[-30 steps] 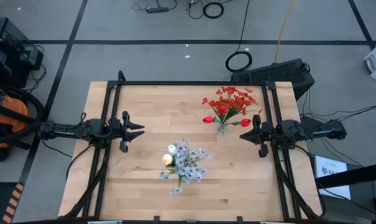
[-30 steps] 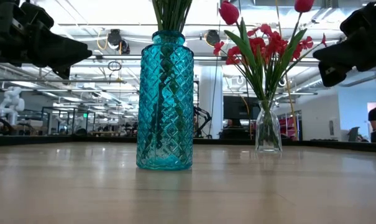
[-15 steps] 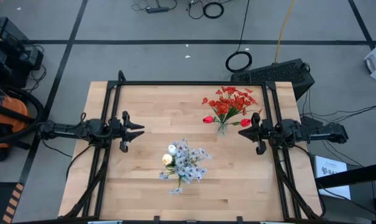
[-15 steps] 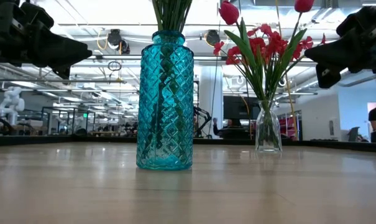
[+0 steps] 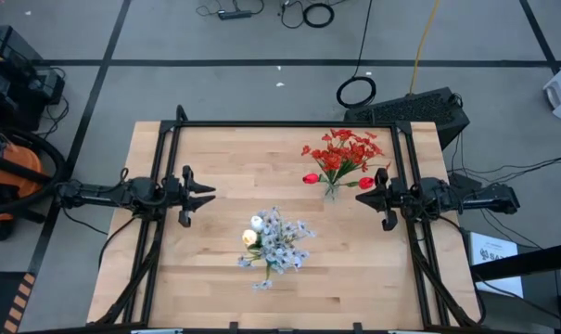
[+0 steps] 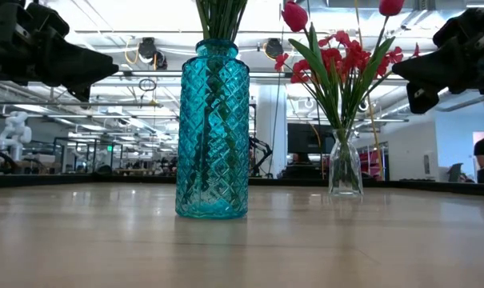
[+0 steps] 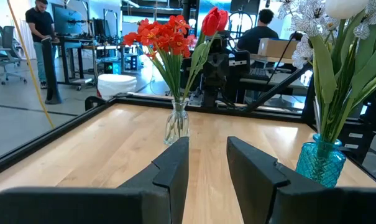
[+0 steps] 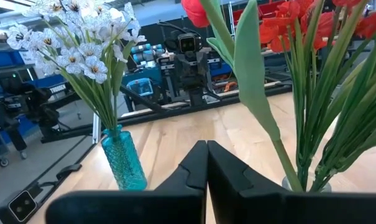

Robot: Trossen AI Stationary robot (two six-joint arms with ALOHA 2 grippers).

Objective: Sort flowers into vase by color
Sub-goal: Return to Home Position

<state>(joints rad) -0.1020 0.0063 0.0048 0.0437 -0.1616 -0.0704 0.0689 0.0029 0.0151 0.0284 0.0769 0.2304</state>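
From above, you see the left claw (image 5: 206,193) at the desk's (image 5: 224,148) left edge and the right claw (image 5: 363,199) at its right edge. Red flowers (image 5: 341,155) stand near that right claw, and pale flowers (image 5: 276,239) stand mid-desk. Level view: pale stems in a blue vase (image 6: 213,128), red in a clear vase (image 6: 345,166). Your left wrist view: that claw spread, empty. Right wrist view: that claw pressed together.

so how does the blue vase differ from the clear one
The blue vase is teal glass with a diamond pattern; the clear vase is plain and colourless. The blue vase has straight sides, the clear vase flares toward its base. The blue vase holds pale white flowers, the clear vase red flowers. Both stand upright on the table with green stems inside.
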